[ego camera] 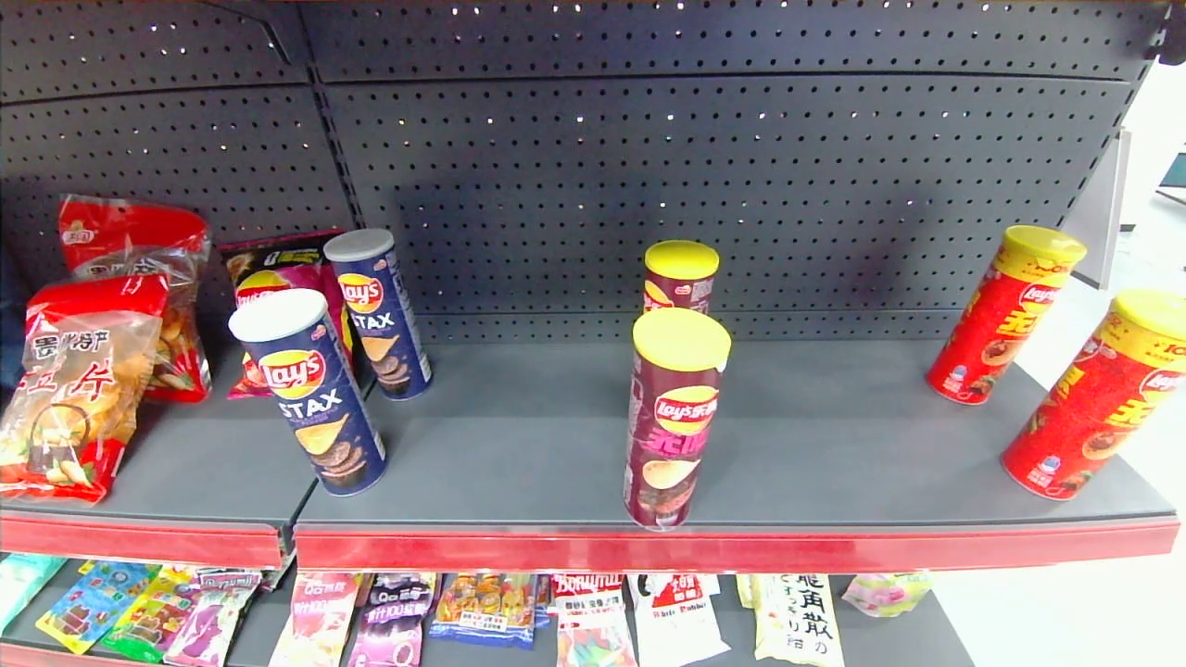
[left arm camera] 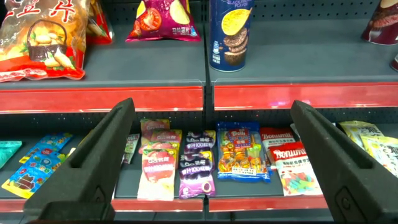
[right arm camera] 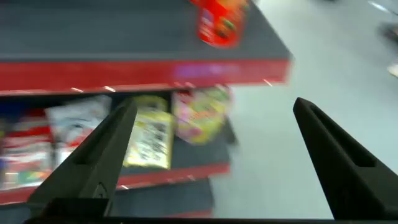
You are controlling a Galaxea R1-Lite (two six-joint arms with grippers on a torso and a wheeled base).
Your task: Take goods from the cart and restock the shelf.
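Observation:
The grey shelf (ego camera: pixel 519 445) with a red front lip holds upright chip cans: two blue ones (ego camera: pixel 310 389) on the left, two maroon ones with yellow lids (ego camera: pixel 675 417) in the middle, two red ones (ego camera: pixel 1005 310) on the right. My left gripper (left arm camera: pixel 208 155) is open with nothing between its fingers, facing the lower shelf's snack packets (left arm camera: pixel 242 152) below a blue can (left arm camera: pixel 229 34). My right gripper (right arm camera: pixel 214 155) is open too and holds nothing, facing the shelf's right end under a red can (right arm camera: pixel 221 22).
Red snack bags (ego camera: pixel 79 389) stand at the shelf's left end, with a purple bag (ego camera: pixel 278 278) behind the blue cans. The lower shelf (ego camera: pixel 519 616) is lined with small packets. Bare shelf lies between the can groups. White floor (right arm camera: pixel 311 143) lies past the shelf's right end.

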